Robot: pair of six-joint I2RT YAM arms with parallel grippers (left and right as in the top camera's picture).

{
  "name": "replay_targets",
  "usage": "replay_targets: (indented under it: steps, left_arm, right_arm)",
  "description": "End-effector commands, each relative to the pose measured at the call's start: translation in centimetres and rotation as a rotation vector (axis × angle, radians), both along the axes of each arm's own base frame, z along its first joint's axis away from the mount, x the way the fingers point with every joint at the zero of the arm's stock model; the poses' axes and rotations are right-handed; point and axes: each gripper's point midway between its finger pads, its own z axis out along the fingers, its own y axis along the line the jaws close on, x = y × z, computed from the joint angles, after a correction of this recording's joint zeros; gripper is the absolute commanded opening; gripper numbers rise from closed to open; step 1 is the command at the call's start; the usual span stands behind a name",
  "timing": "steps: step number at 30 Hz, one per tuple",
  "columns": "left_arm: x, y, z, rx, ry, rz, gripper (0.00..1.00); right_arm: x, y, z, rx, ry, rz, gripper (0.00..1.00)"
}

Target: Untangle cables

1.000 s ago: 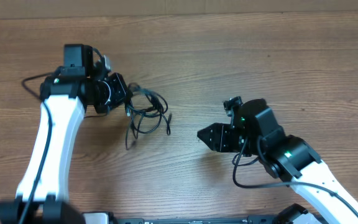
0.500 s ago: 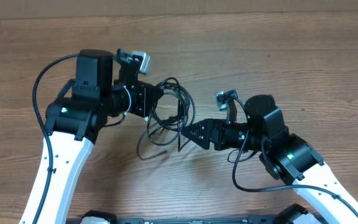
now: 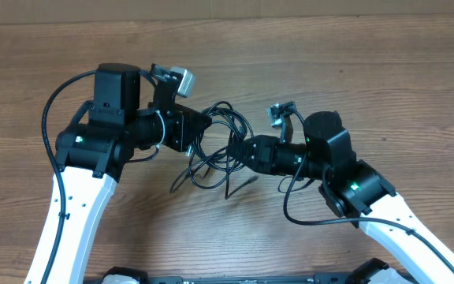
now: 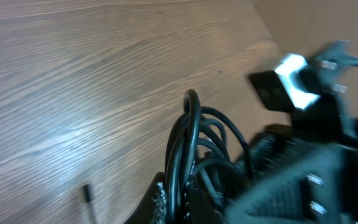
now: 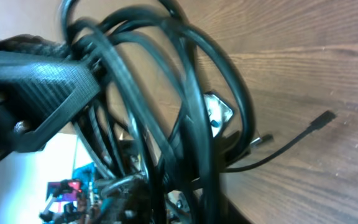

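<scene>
Your cables sit as one looped bundle over the counter. The left gripper is pressed together on the bundle's left edge. The right gripper pokes in from the right, and you cannot tell whether it pinches a strand. The right wrist view shows which loops cross just ahead, plus a free plug end; overhead gives only the layout.

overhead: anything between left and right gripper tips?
Only the cables: their tangled loops fill the short gap between the left gripper and the right gripper. This is clearest in the overhead view.
</scene>
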Motion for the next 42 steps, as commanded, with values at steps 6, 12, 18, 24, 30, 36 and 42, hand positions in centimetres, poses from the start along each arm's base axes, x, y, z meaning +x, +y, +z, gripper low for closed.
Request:
replay_targets:
  steps: [6, 12, 18, 24, 30, 36, 42]
  left_arm:
    - [-3.6, -3.3, 2.3, -0.117, -0.038, -0.218, 0.04]
    - [-4.6, -5.0, 1.8, -0.096, -0.036, -0.275, 0.05]
    - [-2.7, -3.4, 0.6, -0.005, -0.047, -0.165, 0.05]
    - [0.5, 0.6, -1.0, 0.096, 0.032, 0.128, 0.04]
    - [2.8, 5.5, -2.5, 0.157, 0.143, 0.488, 0.05]
    - [3.3, 10.8, -4.0, 0.171, 0.276, 0.868, 0.05]
    - [1.2, 15.2, -5.8, 0.111, 0.490, 1.238, 0.04]
  right_arm:
    - [2.2, 0.3, 1.4, 0.025, -0.081, -0.048, 0.04]
    - [0.8, 1.8, 5.7, 0.143, -0.306, 0.116, 0.04]
    - [-5.1, 2.5, 7.7, 0.248, -0.503, 0.488, 0.04]
    - [-9.1, 1.7, 8.1, 0.334, -0.571, 0.731, 0.04]
    - [-9.5, 1.6, 7.8, 0.339, -0.561, 0.752, 0.04]
    - [-9.6, 1.5, 7.3, 0.333, -0.532, 0.753, 0.04]
    - [-9.5, 1.5, 5.5, 0.289, -0.455, 0.730, 0.04]
